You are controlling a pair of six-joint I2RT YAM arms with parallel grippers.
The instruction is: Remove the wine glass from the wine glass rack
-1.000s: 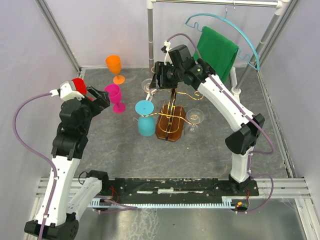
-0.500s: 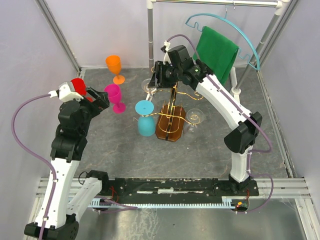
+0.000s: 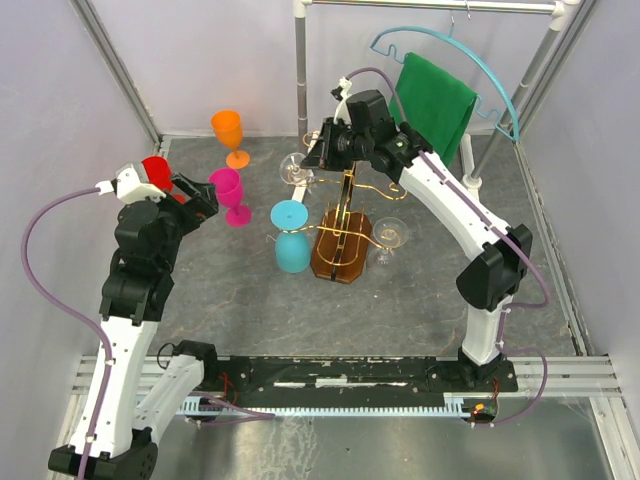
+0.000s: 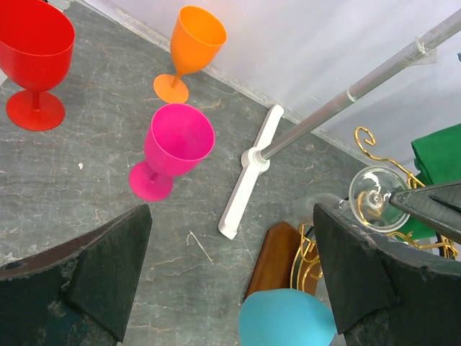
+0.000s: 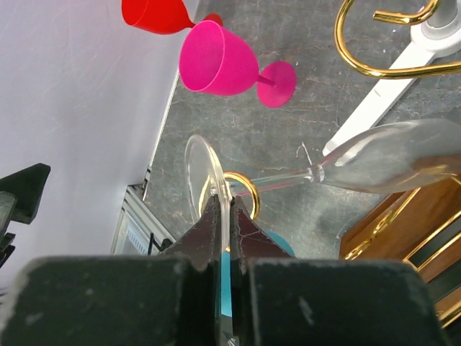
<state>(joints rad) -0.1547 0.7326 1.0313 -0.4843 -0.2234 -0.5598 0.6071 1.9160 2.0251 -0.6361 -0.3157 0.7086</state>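
The right end effector has closed, now clamped on the disc foot of the wine glass.

1. Far-left corner of the table: an orange goblet, upright, standing alone.
2. Just nearer than it, a pink goblet, upright too, mouth open to the ceiling.
3. Over by the left edge, a red goblet, upright, well apart from the orange one.
4. Mid-table, a turquoise goblet, upside down, foot uppermost.
5. Along the far edge, a grey metal clothes rail. A teal hanger hangs on it, with a green cloth draped over.
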